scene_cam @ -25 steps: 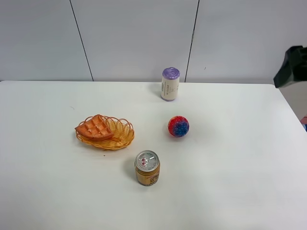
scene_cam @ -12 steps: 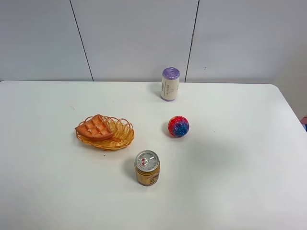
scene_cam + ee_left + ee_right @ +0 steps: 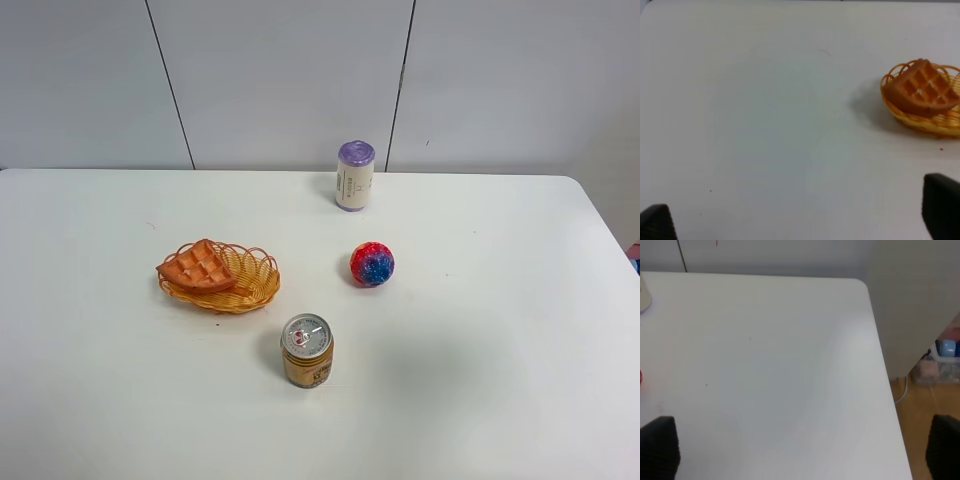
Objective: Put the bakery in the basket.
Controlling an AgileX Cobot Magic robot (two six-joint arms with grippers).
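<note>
Bakery (image 3: 198, 267) lying in basket (image 3: 250, 285) on counter (image 3: 480, 350), well apart from both jaws; left jaws (image 3: 800, 215) released, right jaws (image 3: 802, 447) released, both empty.

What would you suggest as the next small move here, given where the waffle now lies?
Probably none beyond keeping both arms back: the waffle already rests in the basket, leaning on its rim, and the left gripper is open and well clear of it.

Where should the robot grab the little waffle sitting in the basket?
Probably from above, pinching the waffle wedge across its two straight sides. It lies tilted on the basket rim, so its raised outer edge is free, while the looped wicker blocks a sideways approach.
</note>
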